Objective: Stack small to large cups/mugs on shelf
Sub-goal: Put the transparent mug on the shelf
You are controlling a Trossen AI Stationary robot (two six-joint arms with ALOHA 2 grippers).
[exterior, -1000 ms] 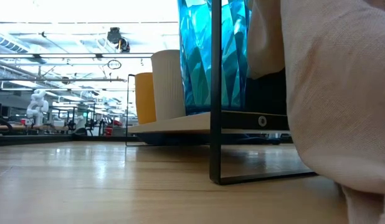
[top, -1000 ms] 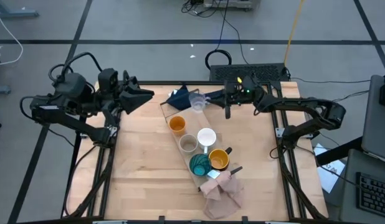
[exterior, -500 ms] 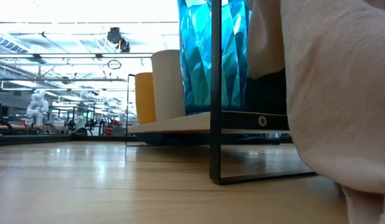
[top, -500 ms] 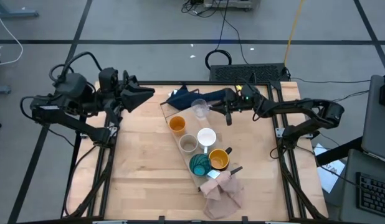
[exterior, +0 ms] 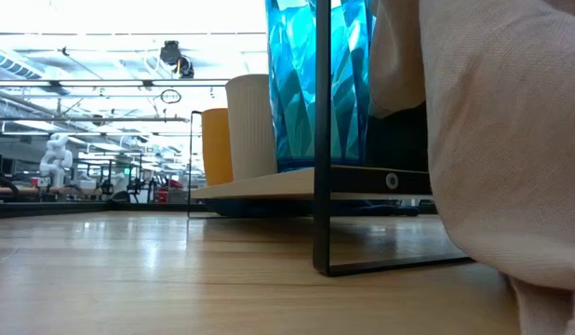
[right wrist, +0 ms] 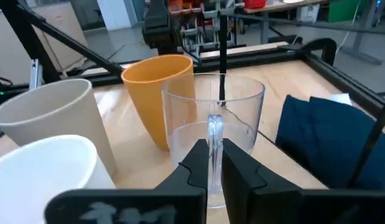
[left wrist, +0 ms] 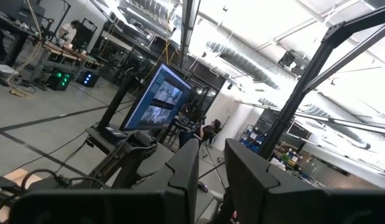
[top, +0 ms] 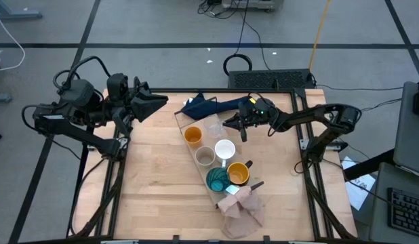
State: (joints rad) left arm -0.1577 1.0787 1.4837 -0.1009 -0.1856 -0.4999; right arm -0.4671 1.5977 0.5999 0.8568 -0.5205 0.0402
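A pale wood shelf (top: 184, 122) runs slantwise across the table on a thin black frame (exterior: 322, 140). Standing on it are an orange cup (top: 192, 135), a beige-grey cup (top: 205, 157), a white mug (top: 225, 149), a mustard mug (top: 238, 173) and a teal cup (top: 217, 179). The teal cup (exterior: 315, 84) shows in the upper middle of the low view. My right gripper (top: 228, 123) is shut on the clear glass (top: 213, 127) over the shelf's far end, beside the orange cup (right wrist: 160, 93). My left gripper (top: 160, 103) hangs over the table's far left corner, open by a narrow gap. My right gripper pinches the clear glass by its handle, on the side toward the table's right. The fingers (right wrist: 195, 165) come nearly level from the right, slanting slightly down. The glass stays upright; its base is hidden, so I cannot tell whether it rests on the shelf.
A dark blue cloth (top: 208, 105) lies just beyond the shelf's far end, next to the glass (right wrist: 323, 134). A pinkish-beige cloth (top: 243, 207) drapes over the shelf's near end and blocks the right of the low view (exterior: 492, 140). Bare wood lies left of the shelf.
My right gripper has carried the clear glass from above the dark blue cloth toward the table's near edge and a little left. It now stands over the shelf's far end beside the orange cup. The gripper stayed shut on the glass.
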